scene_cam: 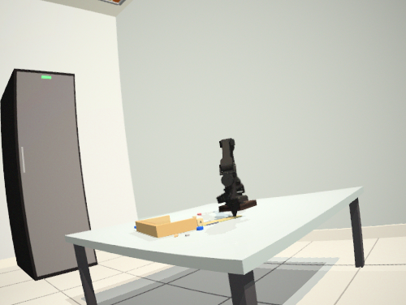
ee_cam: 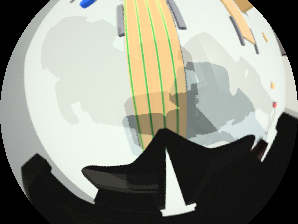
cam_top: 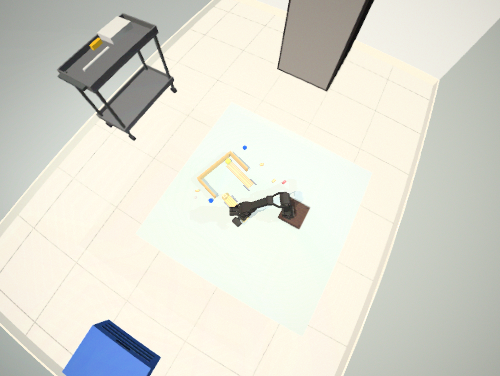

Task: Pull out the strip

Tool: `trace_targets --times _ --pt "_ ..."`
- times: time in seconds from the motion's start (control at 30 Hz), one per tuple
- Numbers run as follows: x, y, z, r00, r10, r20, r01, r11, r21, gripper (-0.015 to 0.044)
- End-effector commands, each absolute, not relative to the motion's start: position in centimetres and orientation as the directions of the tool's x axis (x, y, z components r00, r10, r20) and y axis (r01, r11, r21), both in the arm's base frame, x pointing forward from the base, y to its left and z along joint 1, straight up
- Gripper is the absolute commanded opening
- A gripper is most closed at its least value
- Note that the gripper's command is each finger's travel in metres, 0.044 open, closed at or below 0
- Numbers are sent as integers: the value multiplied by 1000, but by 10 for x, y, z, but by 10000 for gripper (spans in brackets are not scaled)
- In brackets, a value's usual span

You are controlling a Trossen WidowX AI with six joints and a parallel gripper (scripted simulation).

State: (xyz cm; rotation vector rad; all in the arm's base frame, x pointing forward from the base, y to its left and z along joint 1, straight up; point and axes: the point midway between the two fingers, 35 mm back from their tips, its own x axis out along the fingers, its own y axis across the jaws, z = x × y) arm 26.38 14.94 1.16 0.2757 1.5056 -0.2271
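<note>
Cube [cam_top: 225, 196] [scene_cam: 200, 221] first, in the top view: it sits at the frame-side end of the near strip [cam_top: 231, 202] [scene_cam: 221, 221] [ee_cam: 150, 65], just beside a blue ball [cam_top: 210, 200] [scene_cam: 199, 228]. Whether it rests fully on the strip is too small to tell. The arm [cam_top: 257, 204] [scene_cam: 227, 162] reaches over the strip's other end from its brown base [cam_top: 301, 221] [scene_cam: 252, 204]. A wooden frame [cam_top: 214, 166] [scene_cam: 174, 228] opens towards the arm's side of the table [cam_top: 300, 280] [scene_cam: 284, 227], and a yellow block [cam_top: 228, 161] lies at the far end of the other strip [cam_top: 240, 175] [ee_cam: 240, 22]. A cart [cam_top: 125, 48] and a tall cabinet [cam_top: 312, 40] [scene_cam: 53, 162] stand on the floor, well apart from the table.

Exterior view: the cube, a dark letter on its face, shows near the frame's corner, low at the table top – not held up. The strip runs from beside it to under the gripper [cam_top: 243, 218] [scene_cam: 235, 215] [ee_cam: 164, 131], which points down.

Wrist view: the fingers are together, their tips over the strip, nothing visible clamped between them. Green lines run along the strip, and it passes between two grey guides [ee_cam: 120, 20] [ee_cam: 176, 15] – the cube is out of sight here
</note>
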Motion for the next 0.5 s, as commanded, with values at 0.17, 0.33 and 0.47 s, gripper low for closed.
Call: trace_targets --times 0.17,0.33,0.47 --pt "251 150 6 30 15 -999 313 949 23 0" --pt "259 151 44 36 16 -999 313 949 27 0" --pt "258 151 54 31 15 -999 313 949 24 0"
